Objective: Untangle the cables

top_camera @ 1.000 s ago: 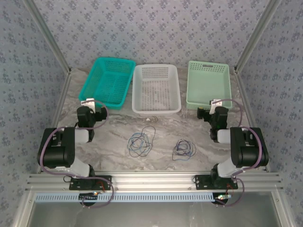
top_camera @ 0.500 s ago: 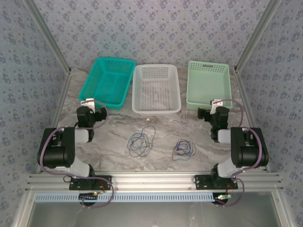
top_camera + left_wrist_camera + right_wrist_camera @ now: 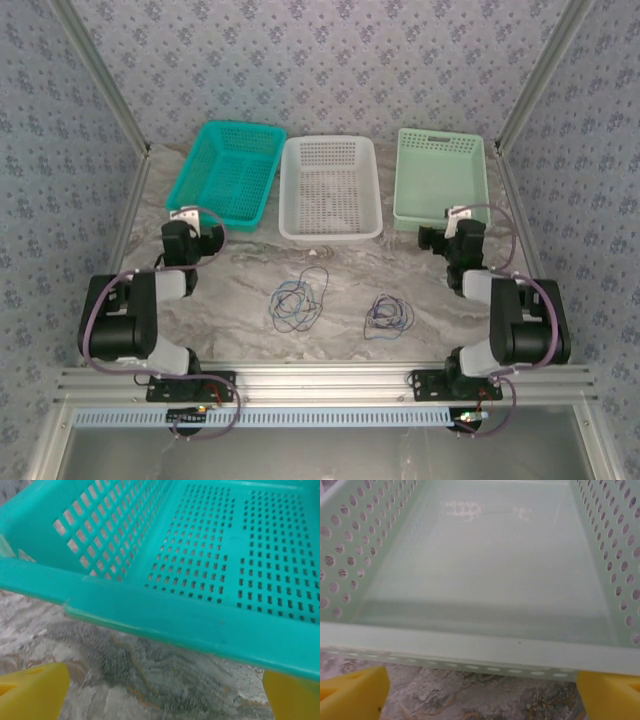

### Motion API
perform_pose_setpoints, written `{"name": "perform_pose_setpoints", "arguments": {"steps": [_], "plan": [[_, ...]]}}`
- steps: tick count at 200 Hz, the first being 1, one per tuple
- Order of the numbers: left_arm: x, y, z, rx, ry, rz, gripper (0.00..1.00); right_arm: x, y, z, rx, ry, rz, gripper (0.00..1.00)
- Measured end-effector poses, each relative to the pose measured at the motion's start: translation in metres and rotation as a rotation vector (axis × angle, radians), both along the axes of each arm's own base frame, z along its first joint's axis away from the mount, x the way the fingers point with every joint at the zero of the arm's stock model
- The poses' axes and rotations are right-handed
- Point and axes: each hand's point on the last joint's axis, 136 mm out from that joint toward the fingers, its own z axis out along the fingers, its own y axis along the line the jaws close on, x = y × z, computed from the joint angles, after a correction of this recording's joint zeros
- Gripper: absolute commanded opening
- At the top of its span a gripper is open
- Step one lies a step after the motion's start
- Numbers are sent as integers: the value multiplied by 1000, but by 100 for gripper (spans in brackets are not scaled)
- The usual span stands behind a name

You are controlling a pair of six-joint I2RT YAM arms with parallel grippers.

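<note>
Top external: cables (image 3: 293, 300) in two tangles, three baskets (image 3: 330, 195)

Both tangles are lying on the table (image 3: 240, 290) between the arms. Left wrist: left gripper (image 3: 160, 700) is gaping wide before the teal basket (image 3: 200, 625). Right wrist: right gripper (image 3: 480, 700) is gaping wide before the green basket (image 3: 470, 650).

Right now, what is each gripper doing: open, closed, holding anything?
Left gripper: open, holding nothing, facing the teal basket at its near rim.
Right gripper: open, holding nothing, facing the pale green basket at its near rim.
</note>
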Motion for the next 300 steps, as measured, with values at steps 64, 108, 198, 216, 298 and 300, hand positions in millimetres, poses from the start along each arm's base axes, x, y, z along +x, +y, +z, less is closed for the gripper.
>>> {"name": "perform_pose_setpoints", "arguments": {"steps": [64,108,198,216,298,300], "plan": [[-32,6,83,-157,-88,163,99,-22,37,94,83,-66,68,88],[-73,-13,95,-250,-56,168,95,-61,63,96,143,37,117,85],[-133,-165,72,-231,129,-344,91,-143,112,23,216,518,154,68],[-140,-187,66,-233,154,-426,92,-154,114,7,199,604,148,64],[-148,-210,64,-280,165,-543,98,-176,118,-41,62,804,118,58],[-149,-210,64,-280,166,-545,98,-176,117,-43,58,808,115,58]]}}
